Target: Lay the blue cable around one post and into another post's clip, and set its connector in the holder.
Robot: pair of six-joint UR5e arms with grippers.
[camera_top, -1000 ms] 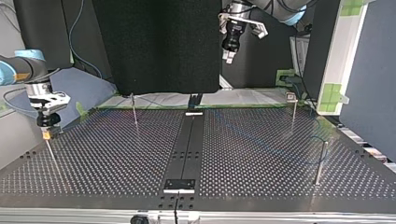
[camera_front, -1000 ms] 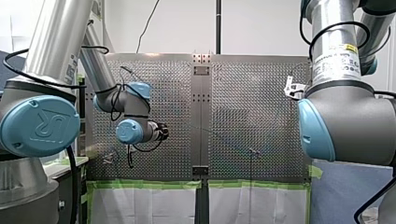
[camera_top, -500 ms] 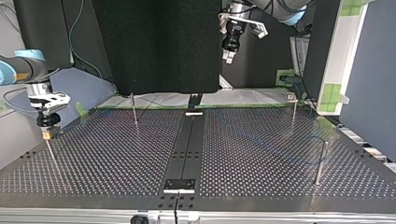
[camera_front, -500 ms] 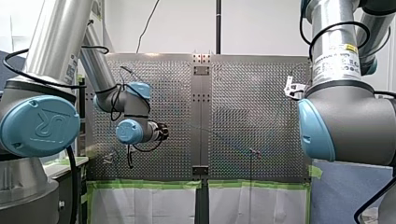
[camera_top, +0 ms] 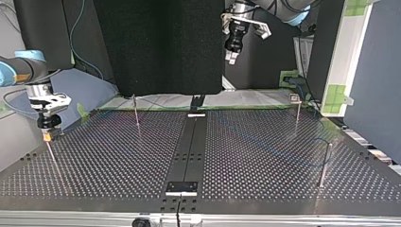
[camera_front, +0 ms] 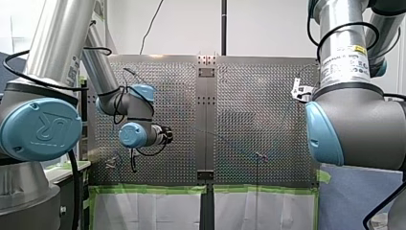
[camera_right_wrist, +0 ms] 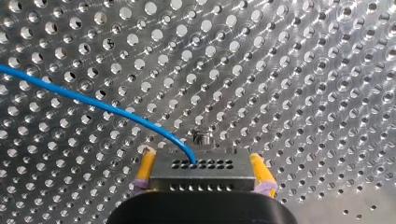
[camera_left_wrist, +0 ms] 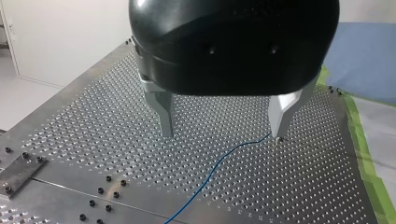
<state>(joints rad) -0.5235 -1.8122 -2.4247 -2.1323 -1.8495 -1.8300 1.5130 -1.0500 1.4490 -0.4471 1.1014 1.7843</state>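
In the right wrist view the blue cable (camera_right_wrist: 107,107) curves over the perforated table and ends in a hole of a small metal block (camera_right_wrist: 201,168). My right gripper (camera_right_wrist: 201,154) is open, and its yellow-padded fingers (camera_right_wrist: 145,168) flank that block. In the top view my right gripper (camera_top: 47,135) hangs over a thin post (camera_top: 52,158) at the left. My left gripper (camera_left_wrist: 223,134) is open with nothing between its metal fingers. It hovers over the cable (camera_left_wrist: 219,161), which runs under it. The top view shows my left gripper (camera_top: 231,53) high above the table's far edge.
More posts stand on the table in the top view: one at the back left (camera_top: 136,113), one with a clip on top at the back right (camera_top: 297,111), one at the near right (camera_top: 324,163). A dark rail (camera_top: 189,146) runs down the middle. Green tape (camera_front: 153,189) lines one edge.
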